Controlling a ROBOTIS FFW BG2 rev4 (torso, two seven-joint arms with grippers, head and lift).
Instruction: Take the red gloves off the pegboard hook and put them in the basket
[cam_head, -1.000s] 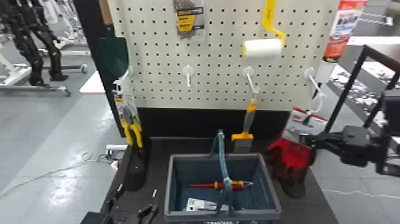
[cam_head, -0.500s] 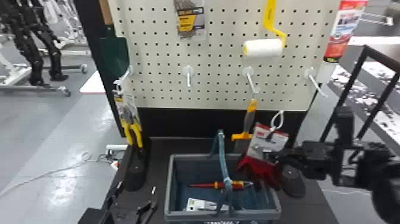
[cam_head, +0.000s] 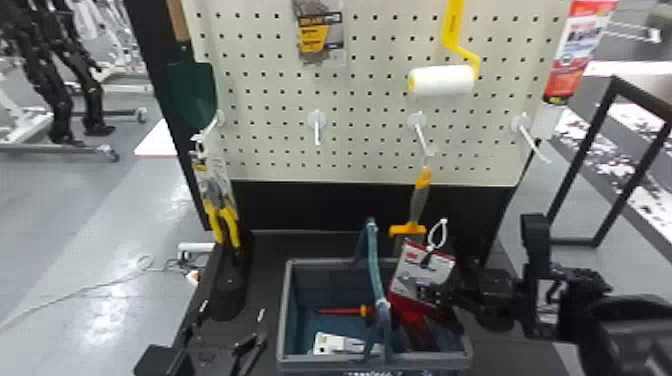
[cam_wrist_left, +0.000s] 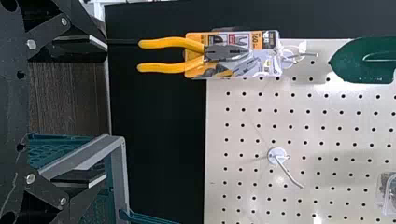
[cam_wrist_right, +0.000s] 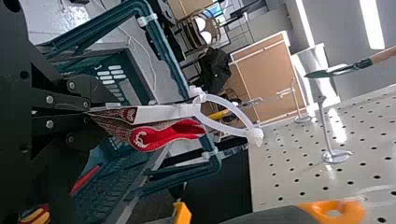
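Note:
In the head view my right gripper (cam_head: 440, 296) is shut on the red gloves (cam_head: 416, 320) by their card, off the hook, and they hang over the right part of the basket (cam_head: 286, 310). In the right wrist view the gripper (cam_wrist_right: 86, 109) pinches the gloves (cam_wrist_right: 173, 134), with the white loop sticking out beyond. The bare hook (cam_head: 534, 142) is at the pegboard's right. My left gripper (cam_head: 225, 340) waits left of the basket; in the left wrist view the gripper (cam_wrist_left: 81, 114) stands open with its fingers wide apart.
The basket's handle (cam_head: 372, 260) stands up across its middle. Inside lie a red screwdriver (cam_head: 342, 311) and a white package (cam_head: 337, 344). A scraper (cam_head: 419, 200) hangs behind the basket, and pliers (cam_head: 220, 210) hang at the left.
The right gripper has carried the gloves off the right hook, leftward and over the basket's right side. The left arm has barely moved.

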